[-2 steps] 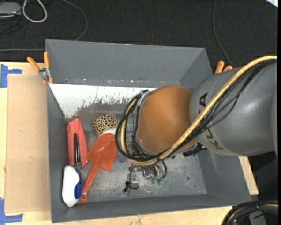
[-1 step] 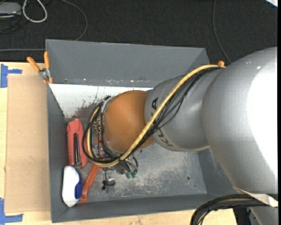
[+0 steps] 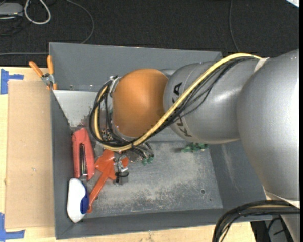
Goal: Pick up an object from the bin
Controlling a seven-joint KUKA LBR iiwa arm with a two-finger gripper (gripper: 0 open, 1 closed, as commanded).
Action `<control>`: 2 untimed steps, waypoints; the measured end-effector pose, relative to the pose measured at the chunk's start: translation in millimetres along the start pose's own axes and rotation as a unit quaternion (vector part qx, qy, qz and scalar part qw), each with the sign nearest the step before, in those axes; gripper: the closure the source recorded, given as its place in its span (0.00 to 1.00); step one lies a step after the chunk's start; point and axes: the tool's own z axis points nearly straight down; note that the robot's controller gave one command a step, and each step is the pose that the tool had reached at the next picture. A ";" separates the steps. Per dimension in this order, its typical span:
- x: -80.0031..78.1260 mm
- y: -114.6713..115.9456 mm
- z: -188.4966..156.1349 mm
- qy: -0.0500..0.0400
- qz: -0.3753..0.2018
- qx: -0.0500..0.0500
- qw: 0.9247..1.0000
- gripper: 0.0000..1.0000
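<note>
One orange long-handled tool (image 3: pixel 98 183) lies slanted near the left wall of the bin (image 3: pixel 141 59). Its broad upper end is just beside the end effector (image 3: pixel 121 171), which hangs low over the floor; whether it is open or closed cannot be told. One red stapler (image 3: pixel 82 153) lies along the left wall, and one white-and-blue object (image 3: pixel 76 200) lies in the near-left corner. One small green piece (image 3: pixel 194 146) sits apart. The floor's right half lies open.
</note>
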 end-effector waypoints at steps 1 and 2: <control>32.4 19.8 57.9 0.007 0.067 -0.001 0.998 0.00; 3.3 3.0 63.4 -0.004 -0.214 0.002 0.977 0.00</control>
